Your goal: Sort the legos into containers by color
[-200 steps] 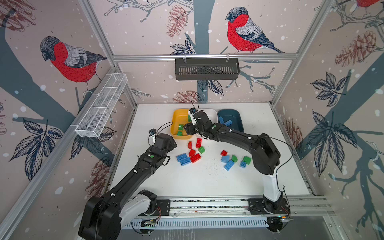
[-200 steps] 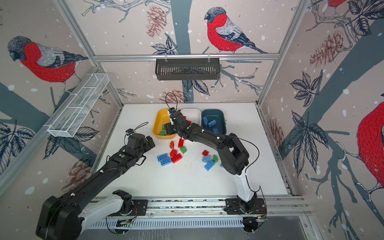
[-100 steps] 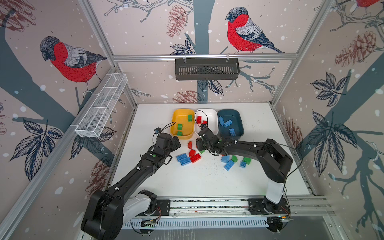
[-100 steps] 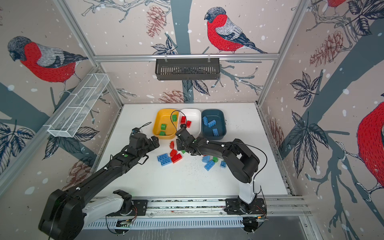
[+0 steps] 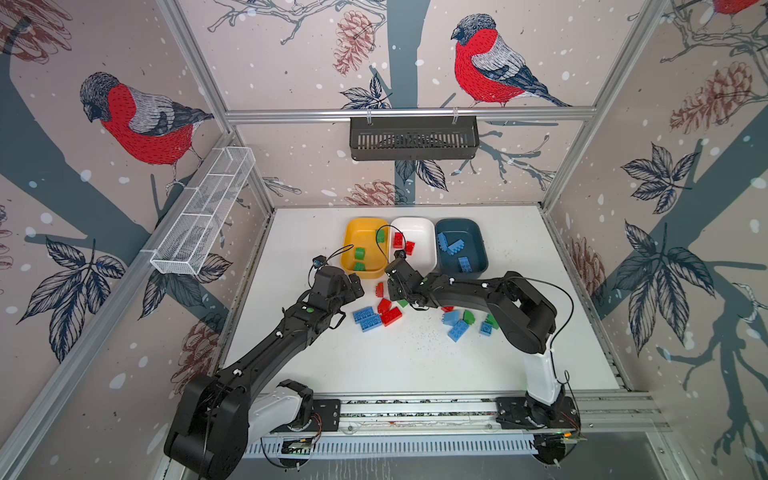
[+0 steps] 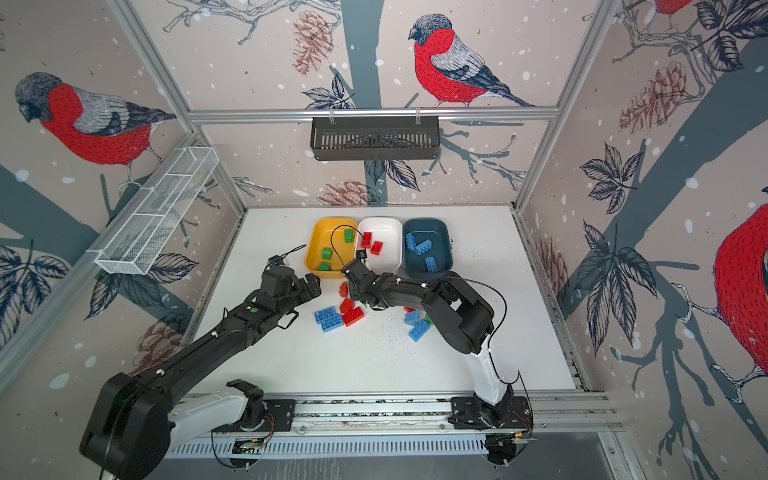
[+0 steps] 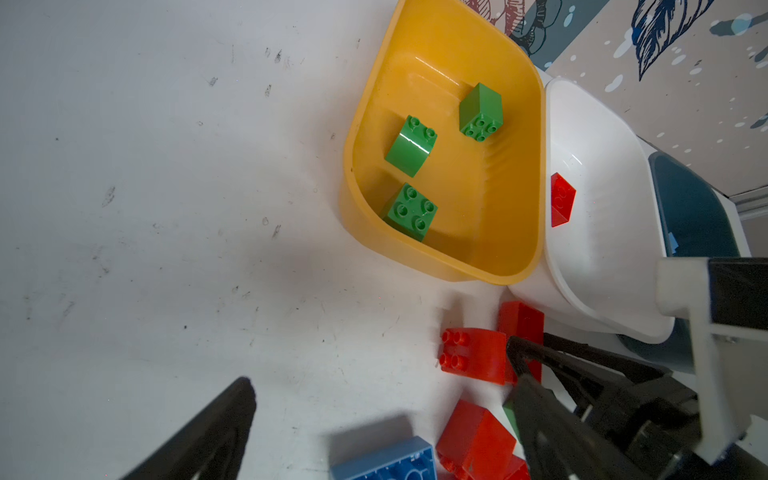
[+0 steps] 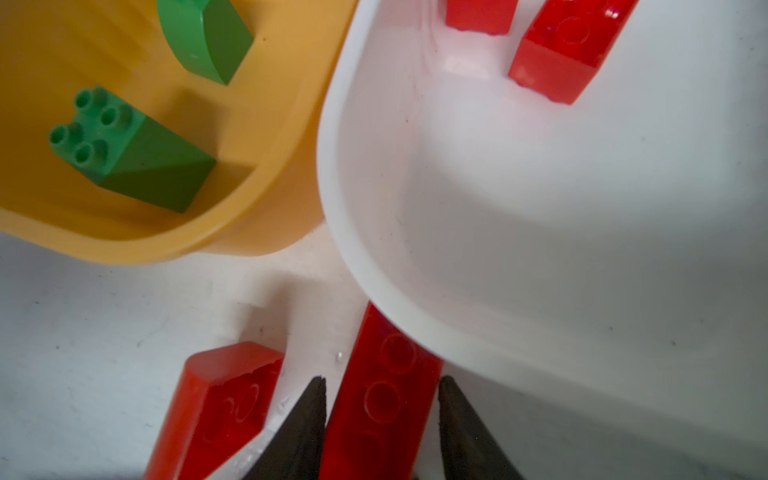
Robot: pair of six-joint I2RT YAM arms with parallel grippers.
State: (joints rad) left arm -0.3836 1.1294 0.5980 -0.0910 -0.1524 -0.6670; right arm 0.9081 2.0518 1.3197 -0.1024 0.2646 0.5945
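"What do both top views give?"
"Green bricks (image 5: 360,252) in the yellow tub (image 5: 365,230), red bricks (image 5: 399,240) in the white tub (image 5: 419,259), blue bricks (image 5: 455,247) in the teal tub (image 5: 473,249). Loose legos (image 5: 368,321) lie on the table (image 5: 415,365)."
"Left wrist?"
"Left gripper (image 7: 379,365) is spread wide over the table."
"Right wrist?"
"Right gripper (image 8: 378,380) straddles a long red brick (image 8: 395,353) by the white tub. Clamped or not, I cannot tell."

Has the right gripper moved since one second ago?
Yes. The right gripper came back from over the yellow tub toward the table's front edge, now in front of the white tub.
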